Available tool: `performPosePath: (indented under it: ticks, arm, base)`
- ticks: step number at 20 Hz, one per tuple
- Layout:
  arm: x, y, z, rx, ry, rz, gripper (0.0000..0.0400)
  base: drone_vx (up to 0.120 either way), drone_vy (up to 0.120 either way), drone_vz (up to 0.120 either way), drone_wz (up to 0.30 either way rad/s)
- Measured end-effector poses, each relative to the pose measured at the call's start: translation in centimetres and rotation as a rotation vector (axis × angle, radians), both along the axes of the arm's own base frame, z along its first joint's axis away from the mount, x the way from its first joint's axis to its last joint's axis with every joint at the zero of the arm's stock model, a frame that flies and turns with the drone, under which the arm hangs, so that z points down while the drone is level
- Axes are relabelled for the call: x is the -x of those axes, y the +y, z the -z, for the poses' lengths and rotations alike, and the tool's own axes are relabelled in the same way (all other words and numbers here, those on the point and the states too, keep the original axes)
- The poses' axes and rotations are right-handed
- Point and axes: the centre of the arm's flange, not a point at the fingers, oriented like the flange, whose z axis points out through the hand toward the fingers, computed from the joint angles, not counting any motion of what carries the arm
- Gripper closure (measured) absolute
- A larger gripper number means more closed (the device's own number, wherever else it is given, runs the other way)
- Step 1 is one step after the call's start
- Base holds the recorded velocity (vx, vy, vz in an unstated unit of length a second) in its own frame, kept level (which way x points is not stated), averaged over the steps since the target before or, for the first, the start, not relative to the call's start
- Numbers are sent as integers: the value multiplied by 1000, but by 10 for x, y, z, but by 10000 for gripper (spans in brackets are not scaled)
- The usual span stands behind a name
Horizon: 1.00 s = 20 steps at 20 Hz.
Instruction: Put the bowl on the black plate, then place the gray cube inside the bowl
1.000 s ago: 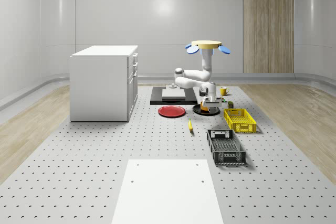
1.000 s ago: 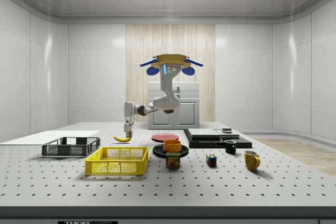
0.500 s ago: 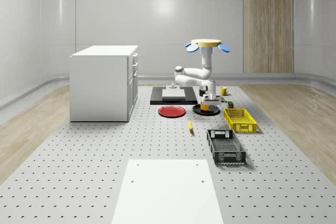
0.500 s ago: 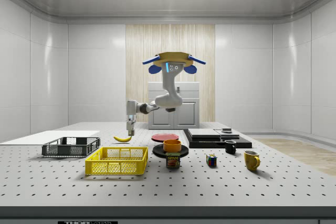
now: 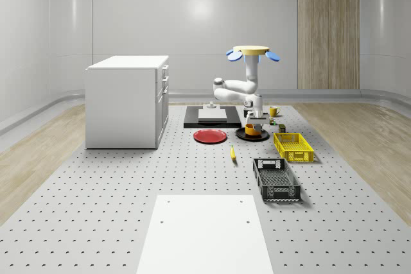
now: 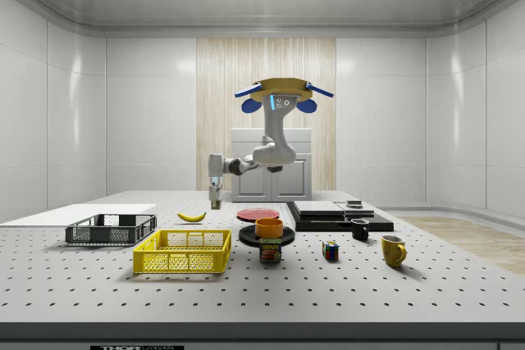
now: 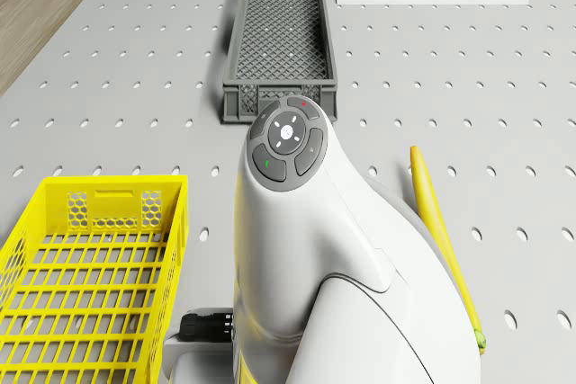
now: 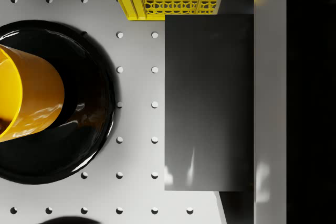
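The orange bowl [image 5: 253, 129] stands upright on the black plate [image 5: 242, 135] on the table; the side view shows the bowl [image 6: 268, 227] on the plate [image 6: 267, 238] too. My gripper [image 5: 253, 117] hangs a little above the table, beside the bowl on the yellow basket's side, holding the gray cube; the side view has it [image 6: 216, 200] clear of the bowl. The wrist view looks down on the bowl [image 8: 26, 100] and the plate [image 8: 92, 129]. A small gray block [image 5: 210, 104] sits on the slab on the black tray. The drone [image 5: 252, 52] hovers above the plate.
A yellow basket [image 5: 293, 147], a dark basket [image 5: 276, 179] and a banana [image 5: 232, 153] lie nearer the front. A red plate [image 5: 210, 136], a black tray [image 5: 192, 120] and a white cabinet [image 5: 127, 101] stand to the whole-scene view's left. A can [image 6: 270, 252], a colored cube [image 6: 330, 250] and mugs [image 6: 393, 250] stand beside the plate.
The gripper has risen a little and, with the drone, shifted toward the side view's right. The bowl has stayed on the black plate.
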Motion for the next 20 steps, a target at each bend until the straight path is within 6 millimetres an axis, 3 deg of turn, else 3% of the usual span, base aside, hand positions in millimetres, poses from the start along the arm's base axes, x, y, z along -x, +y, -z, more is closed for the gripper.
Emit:
performPosePath:
  ticks: [10, 14, 20]
  arm:
    - [0, 0, 0, 0, 0, 0, 150]
    - [0, 0, 0, 0, 0, 0, 150]
    - [0, 0, 0, 0, 0, 0, 150]
  base:
    - [-120, 0, 0, 0]
    - [-120, -100, 0, 0]
    - [-120, 0, 0, 0]
